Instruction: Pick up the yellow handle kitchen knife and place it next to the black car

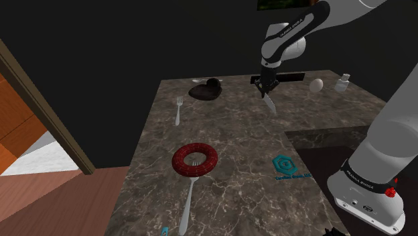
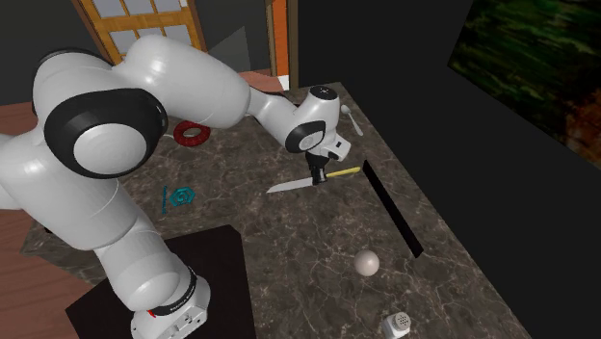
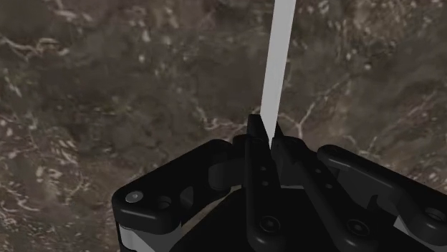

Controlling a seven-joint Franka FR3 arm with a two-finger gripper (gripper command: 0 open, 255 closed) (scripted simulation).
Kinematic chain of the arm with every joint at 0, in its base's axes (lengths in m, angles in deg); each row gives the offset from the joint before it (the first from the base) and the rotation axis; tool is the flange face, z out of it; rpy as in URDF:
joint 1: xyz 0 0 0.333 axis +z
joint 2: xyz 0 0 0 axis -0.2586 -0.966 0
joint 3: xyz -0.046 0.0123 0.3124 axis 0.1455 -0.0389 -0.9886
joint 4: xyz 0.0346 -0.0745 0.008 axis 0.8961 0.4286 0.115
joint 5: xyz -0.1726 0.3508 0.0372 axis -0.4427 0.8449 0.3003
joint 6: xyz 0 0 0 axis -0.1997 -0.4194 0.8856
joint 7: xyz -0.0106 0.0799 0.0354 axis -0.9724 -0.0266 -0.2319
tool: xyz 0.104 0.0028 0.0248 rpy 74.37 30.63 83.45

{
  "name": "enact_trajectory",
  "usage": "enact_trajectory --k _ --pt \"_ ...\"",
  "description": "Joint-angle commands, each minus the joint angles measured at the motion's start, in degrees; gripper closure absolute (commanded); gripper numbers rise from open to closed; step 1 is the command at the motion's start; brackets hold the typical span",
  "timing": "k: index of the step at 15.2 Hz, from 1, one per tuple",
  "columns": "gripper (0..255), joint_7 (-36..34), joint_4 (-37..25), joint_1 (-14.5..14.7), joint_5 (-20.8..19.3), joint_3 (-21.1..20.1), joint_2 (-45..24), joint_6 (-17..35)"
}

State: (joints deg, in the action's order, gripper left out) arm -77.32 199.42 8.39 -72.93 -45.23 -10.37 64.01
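My gripper [image 1: 266,87] is shut on the kitchen knife, holding it over the dark marble countertop [image 1: 228,134]. The grey blade [image 1: 270,102] sticks out below the fingers toward the shoulder view's front. In the second exterior view the gripper [image 2: 318,176] clasps the knife near where the yellow handle [image 2: 345,172] meets the blade [image 2: 287,185]. Past the closed gripper [image 3: 266,132] in the wrist view, the blade [image 3: 276,64] runs out over the marble. The black car [image 1: 205,89] sits near the back edge, to the gripper's left in the shoulder view.
A fork [image 1: 178,109] lies in front of the car. A red ring [image 1: 195,159] rests on a long utensil [image 1: 188,204] near the front. A white ball [image 1: 316,84], a small shaker [image 1: 343,82] and a black strip [image 2: 390,207] lie at the back right. A teal mark [image 1: 285,164] lies by the stand.
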Motion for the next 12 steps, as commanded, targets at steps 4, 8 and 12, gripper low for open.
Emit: enact_trajectory --k 4,8,12 --pt "255 -0.21 -0.82 0.00 -0.24 0.01 1.49 -2.29" --pt "255 -0.46 -2.08 0.00 -0.51 0.01 3.31 -5.37" --pt "255 -0.67 -3.55 -0.01 -0.74 0.00 4.94 -8.46"
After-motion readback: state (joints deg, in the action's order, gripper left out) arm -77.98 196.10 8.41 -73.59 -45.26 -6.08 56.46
